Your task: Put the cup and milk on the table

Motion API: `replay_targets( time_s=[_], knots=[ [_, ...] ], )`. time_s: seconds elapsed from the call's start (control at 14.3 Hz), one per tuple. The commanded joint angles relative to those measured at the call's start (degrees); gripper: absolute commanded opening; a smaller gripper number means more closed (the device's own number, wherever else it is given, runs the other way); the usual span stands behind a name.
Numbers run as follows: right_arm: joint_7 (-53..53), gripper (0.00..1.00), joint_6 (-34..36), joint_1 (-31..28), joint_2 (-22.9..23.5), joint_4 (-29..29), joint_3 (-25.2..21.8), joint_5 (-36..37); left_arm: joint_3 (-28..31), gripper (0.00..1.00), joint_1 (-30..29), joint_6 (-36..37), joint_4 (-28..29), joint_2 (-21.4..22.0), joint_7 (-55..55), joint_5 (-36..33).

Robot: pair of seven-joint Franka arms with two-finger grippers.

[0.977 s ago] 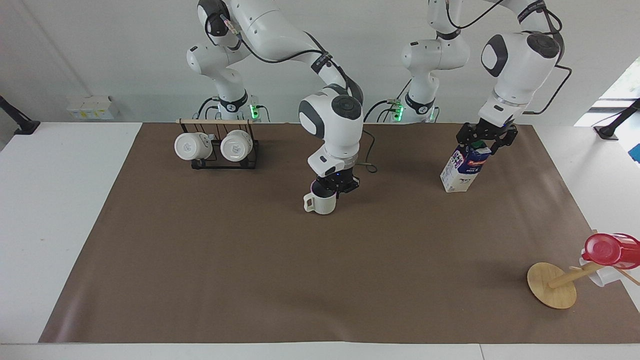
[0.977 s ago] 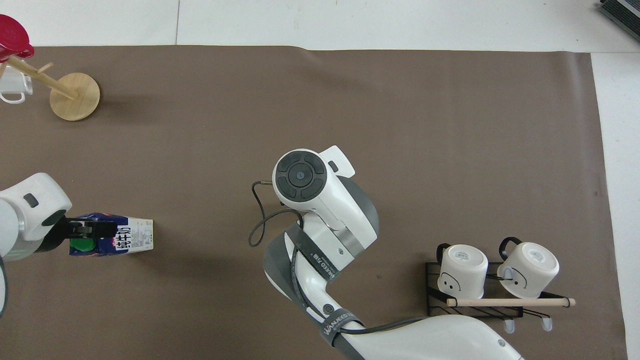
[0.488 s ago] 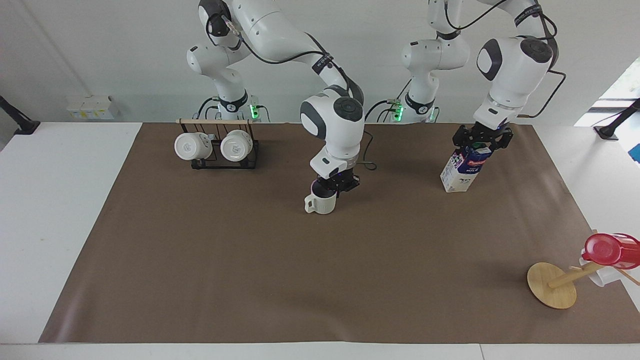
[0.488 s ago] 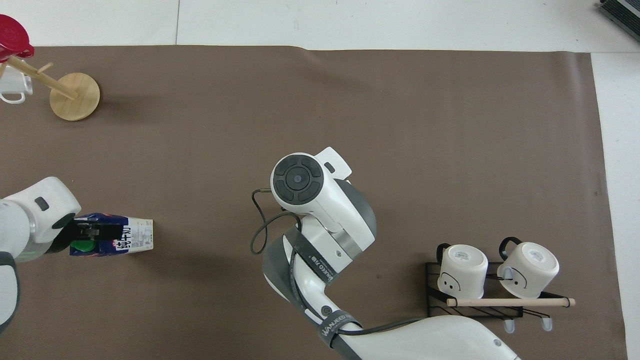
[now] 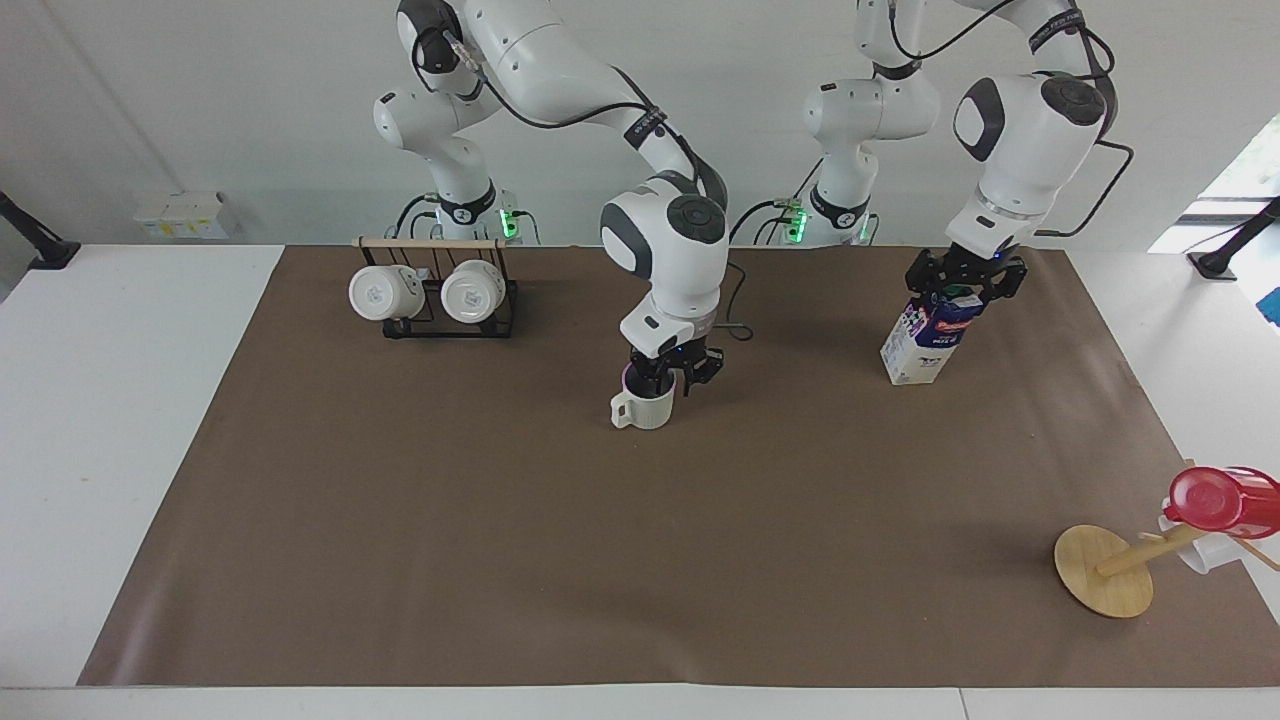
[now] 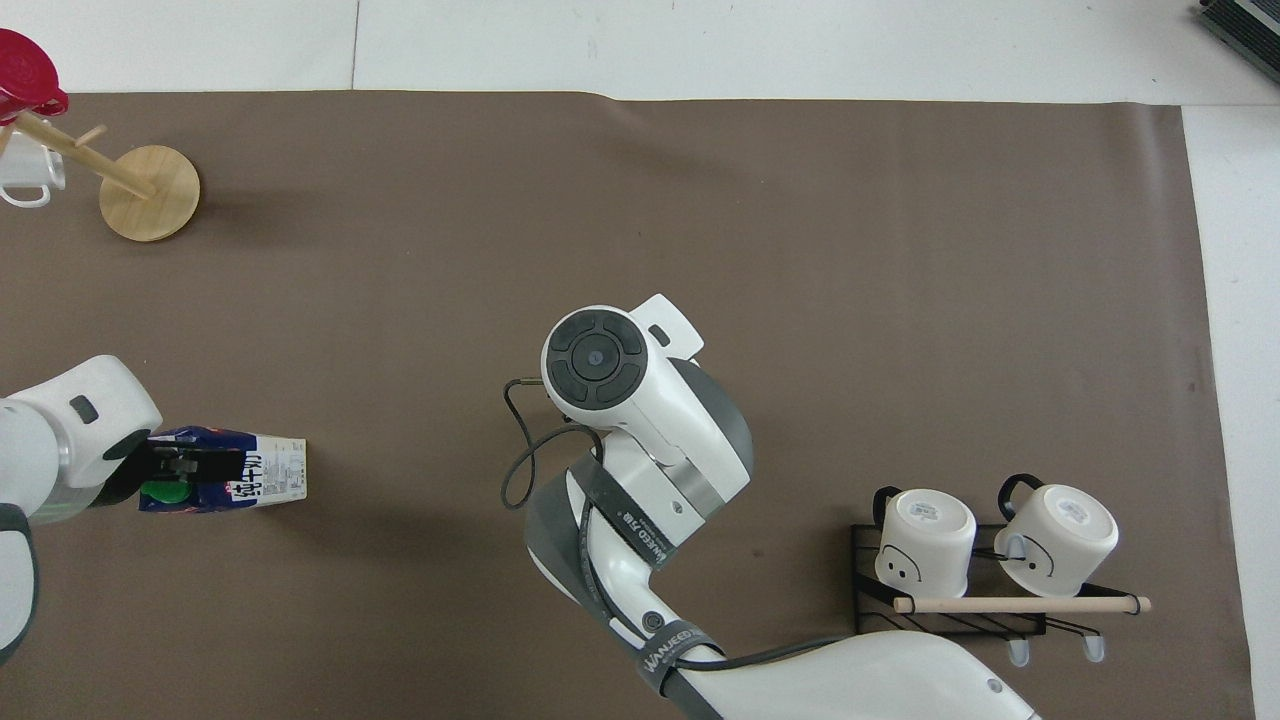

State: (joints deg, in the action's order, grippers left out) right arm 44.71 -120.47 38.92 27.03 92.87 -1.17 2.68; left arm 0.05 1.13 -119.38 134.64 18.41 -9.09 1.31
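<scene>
The cup (image 5: pixel 643 406) stands on the desk (image 5: pixel 140 400), right claw (image 5: pixel 668 384) spread at its rim; left claw (image 5: pixel 965 284) wide around the milk (image 5: pixel 928 345).

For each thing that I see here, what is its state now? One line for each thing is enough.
cup: upright on the mat, set down.
milk: upright on the mat, cap on.
right hand: open, astride the cup's rim.
left hand: open, around the milk's top.
white mugs: upside down on the black rack.
red cup: on the wooden stand.
</scene>
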Motion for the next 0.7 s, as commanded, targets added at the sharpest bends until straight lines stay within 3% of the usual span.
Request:
replay_targets(
  time_s=[0.0, 0.35, 0.63],
  knots=[
    [-0.59, 1.0, -0.55, -0.69, -1.19, 0.12, 0.12, 0.58, 0.65, 0.89, 0.02, -1.3, 1.85, 1.72, -2.42, 0.18],
    [-1.12, 1.0, 1.46, -1.12, -5.67, -0.06, 0.12, -0.13, 0.65, 0.7, -0.16, -1.21, 1.85, 1.72, -3.04, 0.18],
    [-5.68, 1.0, 8.04, -4.19, -12.08, 0.12, 0.12, -0.22, 0.65, 0.59, -0.16, -0.6, 1.24, 1.37, -3.13, 0.18]
  ],
)
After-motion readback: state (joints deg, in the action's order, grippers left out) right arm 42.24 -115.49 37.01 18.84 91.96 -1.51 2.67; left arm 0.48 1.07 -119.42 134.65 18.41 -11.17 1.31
